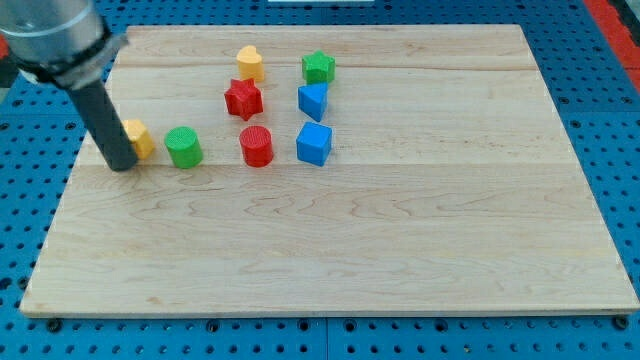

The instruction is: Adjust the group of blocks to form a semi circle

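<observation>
At the view's left, my tip [122,165] rests on the board, touching or just beside the left face of a yellow block [138,138] whose shape we cannot quite make out. We carry no gripper: the arm ends in a bare rod, so nothing is grasped and nothing can be; we only push.

Moving rightward, a green cylinder [184,147] sits near the yellow block, then a red cylinder [256,146] and a blue cube [314,144] carry on in a rough row. Above that row we see a yellow heart-like block [250,63], a red star [243,99], a green block [319,67] of uncertain shape and a second blue block [313,101].

We judge the task far from done. The eight blocks read as a loose row with a cluster above it, not a curve; the red star sits inside the group, and the left pair lies apart from the rest. Most pieces need nudging onto an arc.

The wooden board [400,250] is pale, smooth and bare across its lower half and right side. Around it lies a blue perforated table [600,120].
</observation>
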Available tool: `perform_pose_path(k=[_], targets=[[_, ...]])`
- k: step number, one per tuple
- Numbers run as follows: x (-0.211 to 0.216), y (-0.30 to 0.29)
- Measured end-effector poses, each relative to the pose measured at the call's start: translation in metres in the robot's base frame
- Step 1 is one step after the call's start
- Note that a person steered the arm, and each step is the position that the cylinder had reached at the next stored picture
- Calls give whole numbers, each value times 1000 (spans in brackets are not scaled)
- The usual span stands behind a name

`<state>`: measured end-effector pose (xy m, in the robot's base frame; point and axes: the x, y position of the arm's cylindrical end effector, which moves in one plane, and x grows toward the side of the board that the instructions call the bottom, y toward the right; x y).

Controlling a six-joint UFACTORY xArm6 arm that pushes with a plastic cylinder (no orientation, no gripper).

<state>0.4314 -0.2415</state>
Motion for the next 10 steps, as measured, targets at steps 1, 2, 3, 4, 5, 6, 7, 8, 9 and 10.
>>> perform_pose_path(k=[1,2,3,4,5,6,7,8,9,10], targets=[[-5,-2],[-25,24],[-69,37],[-56,14],[-58,1],[-82,56],[-55,49],[-3,-6],[51,52],[20,77]])
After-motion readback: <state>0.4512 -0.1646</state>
